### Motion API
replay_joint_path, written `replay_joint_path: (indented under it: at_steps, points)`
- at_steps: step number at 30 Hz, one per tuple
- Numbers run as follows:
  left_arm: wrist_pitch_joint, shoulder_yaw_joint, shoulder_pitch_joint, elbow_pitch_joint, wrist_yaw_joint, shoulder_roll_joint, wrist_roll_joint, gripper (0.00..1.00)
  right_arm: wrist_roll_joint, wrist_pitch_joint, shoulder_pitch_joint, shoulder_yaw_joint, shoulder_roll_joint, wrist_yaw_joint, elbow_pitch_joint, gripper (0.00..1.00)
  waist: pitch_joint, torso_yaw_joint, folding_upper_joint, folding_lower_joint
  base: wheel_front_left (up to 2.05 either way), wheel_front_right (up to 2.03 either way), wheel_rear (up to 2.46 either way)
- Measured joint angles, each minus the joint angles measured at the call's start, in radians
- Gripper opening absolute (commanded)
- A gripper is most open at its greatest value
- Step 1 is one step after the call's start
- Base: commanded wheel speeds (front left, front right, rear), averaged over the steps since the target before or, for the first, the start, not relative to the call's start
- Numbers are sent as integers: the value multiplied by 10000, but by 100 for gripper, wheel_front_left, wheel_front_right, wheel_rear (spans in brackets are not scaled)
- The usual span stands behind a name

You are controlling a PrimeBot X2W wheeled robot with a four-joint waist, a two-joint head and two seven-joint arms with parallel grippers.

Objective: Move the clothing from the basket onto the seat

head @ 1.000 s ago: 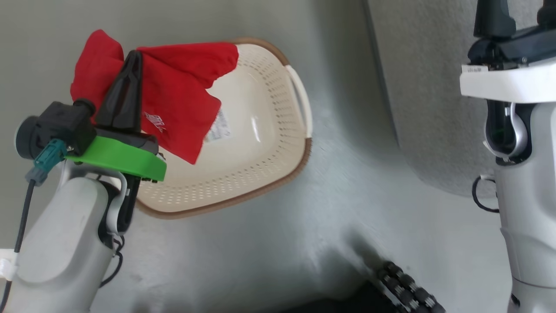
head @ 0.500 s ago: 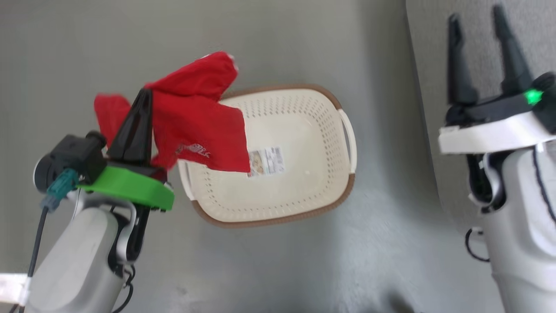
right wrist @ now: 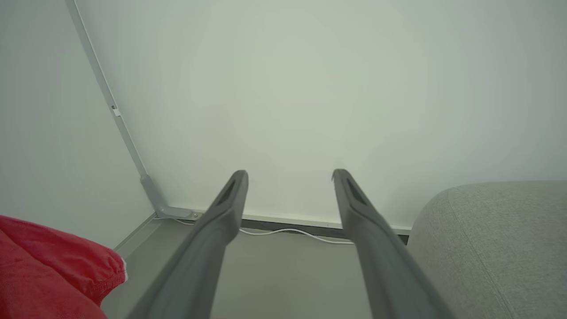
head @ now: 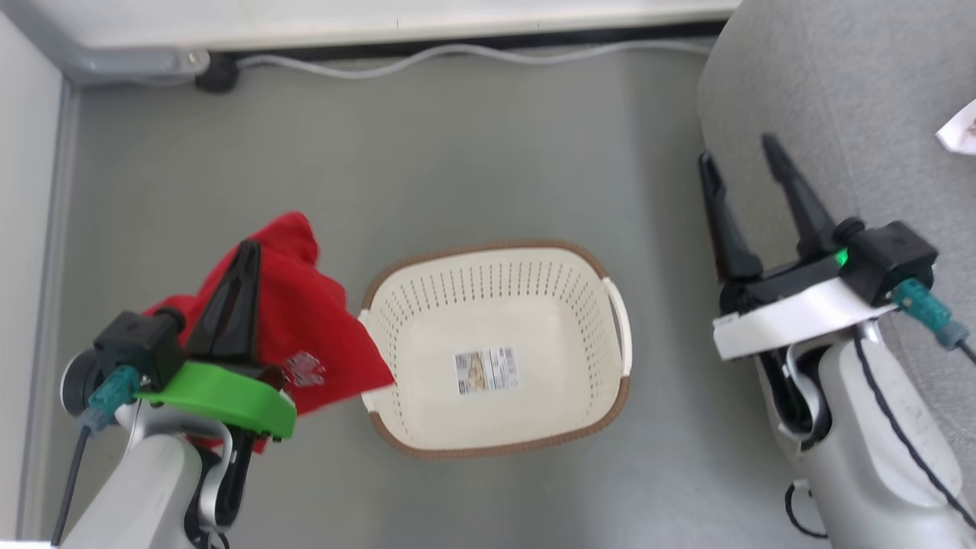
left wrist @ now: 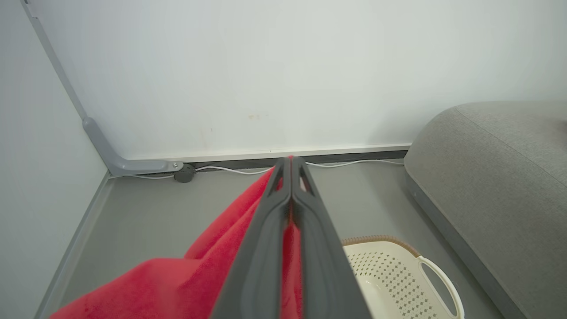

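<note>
- The red garment (head: 313, 343) hangs in the air just left of the basket (head: 564, 301). In the head view its lower corner overlaps the basket's near-left rim. It is off the floor and not yet on the seat.
- The left claw (head: 245, 255) is pinched tight on a fold of the garment. Its fingers are pressed together and cloth spills down either side, so the soft fabric drapes below the grip.
- The basket stands on the floor (head: 457, 152) with nothing inside but a sticker (head: 486, 370) on its bottom. By my judgement, nothing is left to pick out of it.
- The seat (head: 839, 91) lies to the right, beyond the basket and well apart from the garment. The carry likely has to pass over or around the basket.
- The right claw (head: 736, 149) is spread wide and holds nothing. It is raised at the seat's edge, perhaps ready to help lay the cloth down.
- A cable (head: 427, 55) runs along the foot of the wall.
</note>
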Motion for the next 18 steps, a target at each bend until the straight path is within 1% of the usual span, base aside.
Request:
replay_joint_path:
  at_steps: [7, 8, 15, 18]
  points:
    - [0, 33, 506, -92, 35, 86, -17, 0, 2, 0, 569, 387, 10, 73, 290, 100, -1047, -73, 0, 0, 0, 0, 0]
    - [0, 31, 570, -107, 38, 98, -25, 0, 6, 0, 646, 491, 12, 125, 337, 100, -1192, -82, 0, 0, 0, 0, 0]
    - [81, -242, 938, -430, 36, 238, -73, 0, 102, 2, 1137, 1244, 27, 159, 518, 100, -2200, -131, 0, 0, 0, 0, 0]
    - [201, -393, 955, -754, -58, 253, -75, 0, 105, 2, 1265, 1682, 58, 213, 508, 100, -2569, -147, 0, 0, 0, 0, 0]
